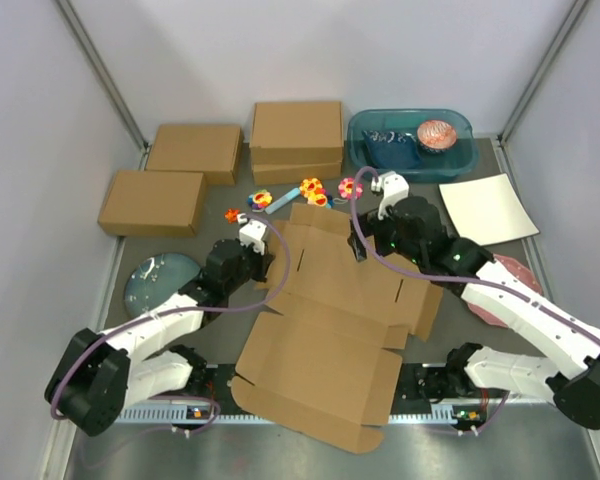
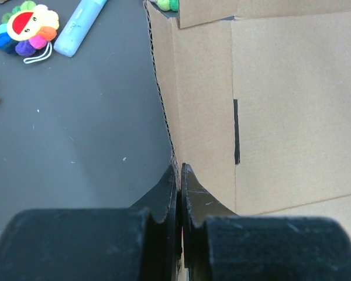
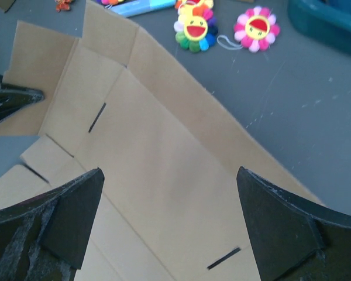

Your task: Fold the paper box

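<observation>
Your paper box (image 1: 325,340) lies unfolded and mostly flat in the middle of the table (image 1: 190,250), between both arms. Your left claw (image 2: 179,171) is pinched tight on the thin left edge of the cardboard. Your right claw (image 3: 169,175) hangs over the far panel, spread wide and holding nothing. Flower toys (image 3: 194,28) lie just beyond.

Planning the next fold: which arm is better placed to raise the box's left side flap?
Left. The left tool is shut on the paper box at its left edge; the right tool hangs open above its panel, gripping nothing.
</observation>
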`<state>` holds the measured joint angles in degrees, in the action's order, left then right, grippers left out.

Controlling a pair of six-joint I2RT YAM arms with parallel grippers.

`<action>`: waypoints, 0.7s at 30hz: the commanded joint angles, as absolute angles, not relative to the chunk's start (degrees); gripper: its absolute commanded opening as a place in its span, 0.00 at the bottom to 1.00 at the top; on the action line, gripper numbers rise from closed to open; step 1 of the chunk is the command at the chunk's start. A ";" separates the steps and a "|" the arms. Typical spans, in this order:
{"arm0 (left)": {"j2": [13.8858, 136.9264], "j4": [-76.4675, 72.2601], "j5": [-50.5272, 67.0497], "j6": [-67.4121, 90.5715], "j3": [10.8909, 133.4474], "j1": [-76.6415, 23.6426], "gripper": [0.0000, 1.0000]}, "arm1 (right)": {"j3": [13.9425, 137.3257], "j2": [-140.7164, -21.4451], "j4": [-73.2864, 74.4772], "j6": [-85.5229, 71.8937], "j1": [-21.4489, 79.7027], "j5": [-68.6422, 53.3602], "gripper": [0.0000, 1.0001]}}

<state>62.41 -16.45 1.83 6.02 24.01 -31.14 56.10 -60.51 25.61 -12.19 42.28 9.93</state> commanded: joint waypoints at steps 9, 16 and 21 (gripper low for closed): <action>58.98 -20.12 -1.65 4.13 22.77 -33.92 0.01 | 58.35 -71.97 -1.93 12.11 41.67 7.93 0.99; 57.83 -20.30 -4.74 2.64 22.24 -37.44 0.00 | 63.10 -78.75 3.86 9.32 34.82 -5.44 0.99; 58.09 -19.86 -5.27 2.46 22.59 -38.06 0.00 | 64.42 -83.32 7.03 9.23 32.17 -12.03 0.99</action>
